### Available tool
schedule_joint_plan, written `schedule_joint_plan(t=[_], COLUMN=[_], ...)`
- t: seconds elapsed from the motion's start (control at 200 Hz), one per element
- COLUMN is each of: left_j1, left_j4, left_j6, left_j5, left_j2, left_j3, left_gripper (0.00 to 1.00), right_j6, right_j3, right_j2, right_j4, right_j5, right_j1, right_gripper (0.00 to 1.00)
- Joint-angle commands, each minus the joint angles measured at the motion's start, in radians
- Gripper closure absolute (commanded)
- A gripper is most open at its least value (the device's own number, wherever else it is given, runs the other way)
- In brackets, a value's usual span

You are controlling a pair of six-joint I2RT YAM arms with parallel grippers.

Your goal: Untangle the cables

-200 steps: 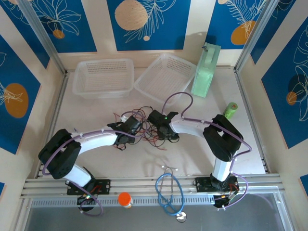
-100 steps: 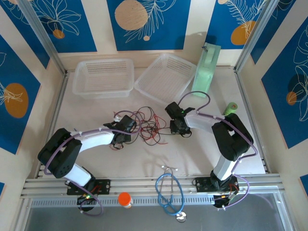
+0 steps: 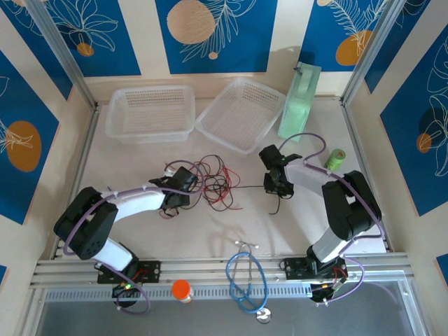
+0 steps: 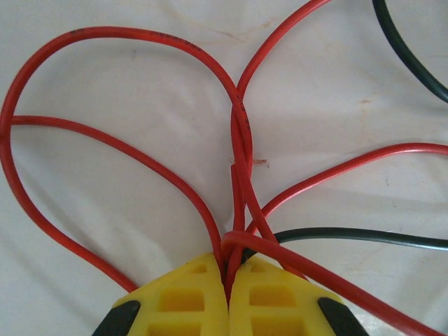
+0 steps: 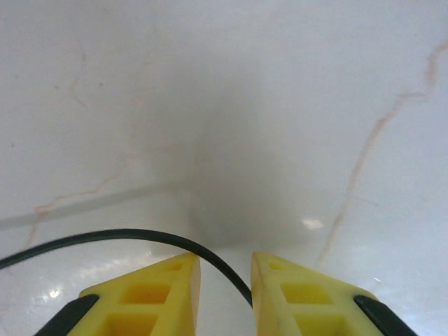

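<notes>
**wire_wrangler:** Starting at our left gripper [image 4: 227, 269]: the yellow fingers are pressed together, clamped on a bunch of red cables [image 4: 238, 140]. These fan out from the pinch in big loops over the white tabletop [image 4: 105, 63]. A dark strand [image 4: 350, 236] comes out right by the fingertips too, heading off to the right.

**benchbuddy:** Yep, we see the same. On our right gripper [image 5: 225, 269] the fingers stand apart. A black cable [image 5: 126, 236] curves in from the left and drops through the gap between them. It looks loose in there, not pinched.

**wire_wrangler:** From above, the tangle [image 3: 213, 180] of red and black loops sits mid-tabletop, right up against the left gripper's tip and between the two arms. One thin black line runs straight from it over to the right gripper, and a short black tail hangs just below that gripper.

**benchbuddy:** Further out we've got two clear baskets [image 3: 150, 112] along the far edge, the right-hand one tilted. There's also a blue stethoscope [image 3: 245, 280] down at the near edge between the arm bases, well apart from the wires.
</notes>
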Motion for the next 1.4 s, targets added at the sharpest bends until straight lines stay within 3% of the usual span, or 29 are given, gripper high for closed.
schedule_joint_plan(t=[0.0,0.17,0.28,0.39,0.565,0.8,0.9,1.06,1.166,1.396], left_j1=[0.041,0.041,0.041,0.041,0.041,0.041,0.041,0.047,0.057,0.108], left_j4=[-0.084,-0.084,-0.086,-0.088,-0.072,-0.07,-0.079,-0.089,-0.045,0.028], left_j6=[-0.011,0.006,0.028,0.043,0.047,0.048,0.045,0.027,0.009,-0.04], left_j5=[-0.07,-0.056,-0.037,-0.021,-0.001,-0.011,-0.028,-0.072,-0.11,-0.139], left_j2=[-0.001,0.002,-0.014,-0.026,-0.018,-0.02,-0.024,-0.029,-0.032,-0.016], left_j3=[-0.016,0.003,0.021,0.041,0.052,0.049,0.049,0.044,0.014,-0.035], left_gripper=[1.0,1.0,1.0,1.0,1.0,1.0,1.0,1.0,1.0,1.0], right_j6=[0.028,0.019,-0.007,-0.02,0.012,0.028,0.037,0.048,0.04,-0.019], right_j3=[-0.019,-0.006,0.022,0.036,0.13,0.321,0.347,0.327,0.3,0.214], right_j2=[-0.054,-0.092,-0.167,-0.247,-0.136,0.145,0.215,0.259,0.239,0.127], right_j4=[-0.067,-0.104,-0.131,-0.07,0.002,0.0,0.015,0.039,0.0,-0.151], right_j5=[0.028,-0.002,-0.094,-0.211,-0.253,-0.15,-0.102,-0.046,0.011,0.16], right_j1=[-0.022,-0.05,-0.035,0.04,0.178,0.229,0.219,0.195,0.179,0.121], right_gripper=[0.73,0.68,0.49,0.32,0.31,0.38,0.46,0.83,1.0,1.0])
